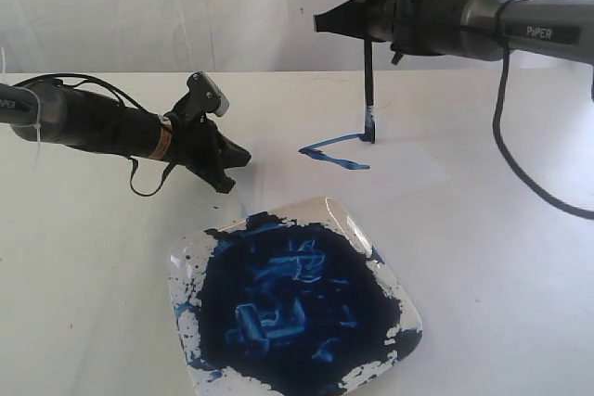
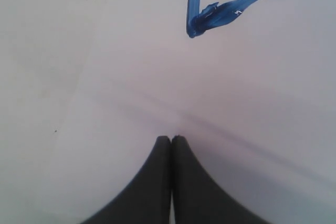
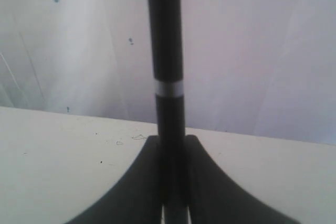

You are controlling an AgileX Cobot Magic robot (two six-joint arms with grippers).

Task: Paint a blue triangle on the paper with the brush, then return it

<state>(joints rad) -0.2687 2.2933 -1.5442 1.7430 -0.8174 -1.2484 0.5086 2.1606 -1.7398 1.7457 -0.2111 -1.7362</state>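
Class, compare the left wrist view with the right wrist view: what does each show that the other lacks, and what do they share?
Only the left wrist view: blue triangle strokes on the paper, and the left claw shut, empty. Only the right wrist view: the brush, with its pale band, clamped in the right claw before a wall. Both: a black claw and the white table.

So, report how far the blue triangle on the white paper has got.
Done: two bright blue brushstrokes meet at a corner on the thin white paper sheet, an open start of the blue triangle. In hand: the right gripper holds the long black-handled brush upright, tip down at one stroke's end. Left: the closing side, then returning the brush. The left gripper is shut and empty.
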